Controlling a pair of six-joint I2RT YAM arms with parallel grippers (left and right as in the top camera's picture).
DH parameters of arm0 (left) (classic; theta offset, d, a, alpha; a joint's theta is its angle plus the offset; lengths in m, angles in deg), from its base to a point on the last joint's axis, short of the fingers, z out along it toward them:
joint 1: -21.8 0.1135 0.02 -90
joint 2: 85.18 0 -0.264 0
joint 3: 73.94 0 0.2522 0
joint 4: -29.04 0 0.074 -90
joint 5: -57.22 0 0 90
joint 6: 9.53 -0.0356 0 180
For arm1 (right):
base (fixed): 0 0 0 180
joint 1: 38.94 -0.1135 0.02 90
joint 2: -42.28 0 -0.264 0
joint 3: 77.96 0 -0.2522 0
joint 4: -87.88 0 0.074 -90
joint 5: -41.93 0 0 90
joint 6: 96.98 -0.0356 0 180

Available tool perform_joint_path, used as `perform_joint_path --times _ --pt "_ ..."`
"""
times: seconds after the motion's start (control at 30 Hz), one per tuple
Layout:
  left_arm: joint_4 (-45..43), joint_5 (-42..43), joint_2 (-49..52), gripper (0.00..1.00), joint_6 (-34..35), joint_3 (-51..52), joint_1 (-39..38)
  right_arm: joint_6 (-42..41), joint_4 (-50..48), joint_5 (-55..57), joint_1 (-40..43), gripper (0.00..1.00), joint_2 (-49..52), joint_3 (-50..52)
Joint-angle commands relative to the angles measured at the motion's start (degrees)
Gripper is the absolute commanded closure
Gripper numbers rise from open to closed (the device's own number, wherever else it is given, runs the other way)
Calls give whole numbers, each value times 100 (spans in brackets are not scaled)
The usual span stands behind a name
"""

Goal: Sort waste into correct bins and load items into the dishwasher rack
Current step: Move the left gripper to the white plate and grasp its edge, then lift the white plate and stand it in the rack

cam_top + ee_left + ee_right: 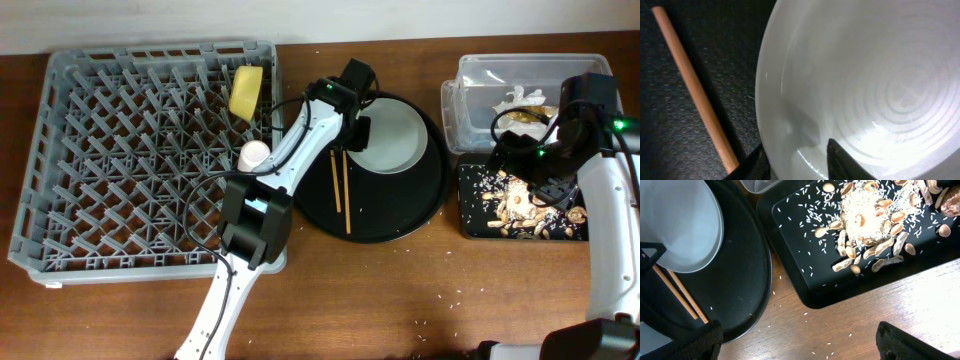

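Both arms are built of white, rounded link shells that are joined by black joint housings. On the left arm (305, 130) a thin black cable (212, 182) is led beside the white shell, and a large black boxy joint (255, 218) is seen in its middle. A small green light (327, 87) is lit near its wrist. The same white shell is carried by the right arm (605, 220), and two green lamps (618, 124) are lit on its black upper part. The left fingertips (842, 162) are black and ridged. The right fingers (912, 342) are matte black with a finely grained surface.
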Motion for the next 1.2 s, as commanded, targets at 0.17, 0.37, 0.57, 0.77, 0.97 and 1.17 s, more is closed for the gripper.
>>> perform_joint_path --times 0.17,0.37,0.57,0.77,0.97,1.17 --pt "-13 28 81 99 37 -20 -11 -28 2 70 11 1 -48 -66" --pt "197 28 46 99 -33 -199 22 -28 2 70 11 1 -48 -66" --pt "1139 4 -258 99 -542 -1753 251 -28 2 70 9 2 -48 -66" --pt "1930 -1659 -911 100 -1156 -3298 476 -28 2 70 11 2 -48 -66" --pt "2323 -5698 -1274 100 -2966 -3659 518 -28 2 70 11 2 -48 -66" --pt "2505 -6867 -1272 100 -3040 -3484 1093 -28 2 70 9 1 -48 -66"
